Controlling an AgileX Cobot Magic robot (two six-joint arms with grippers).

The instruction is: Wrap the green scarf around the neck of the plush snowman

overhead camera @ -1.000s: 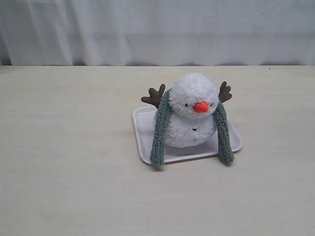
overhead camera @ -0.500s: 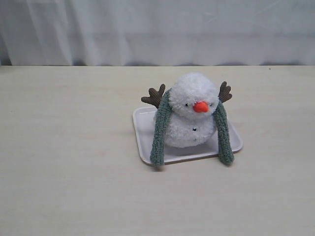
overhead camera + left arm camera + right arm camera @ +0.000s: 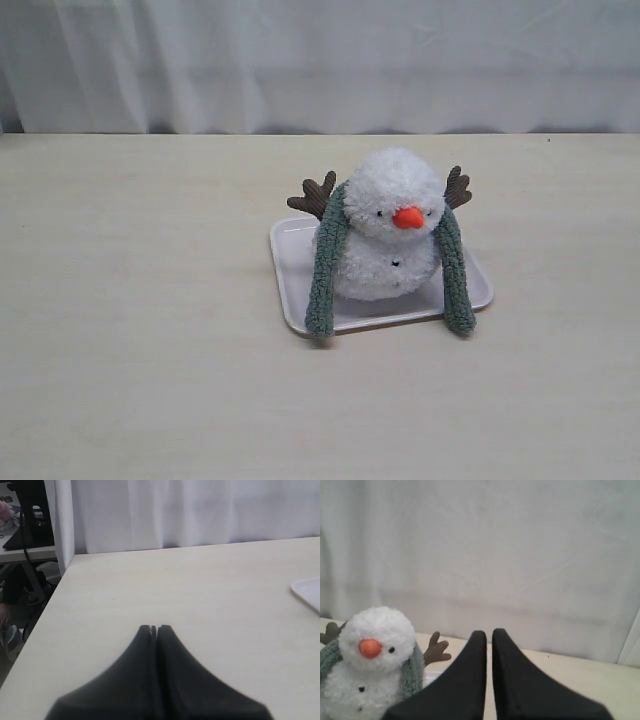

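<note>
The plush snowman point(image 3: 390, 228) sits upright on a white tray point(image 3: 288, 262) in the middle of the table, orange nose facing forward. The green scarf point(image 3: 325, 262) is draped behind its neck, and both ends hang down its sides to the tray's front edge, uncrossed. The right wrist view shows the snowman point(image 3: 372, 655) and a strip of scarf point(image 3: 412, 672) beside my right gripper point(image 3: 489, 635), which is shut and empty. My left gripper point(image 3: 154, 628) is shut, empty, well above bare table far from the snowman. Neither arm appears in the exterior view.
A white curtain point(image 3: 320, 60) hangs behind the table's far edge. In the left wrist view a tray corner point(image 3: 307, 590) shows at one side, and the table's side edge point(image 3: 47, 612) drops off to clutter and cables on the floor.
</note>
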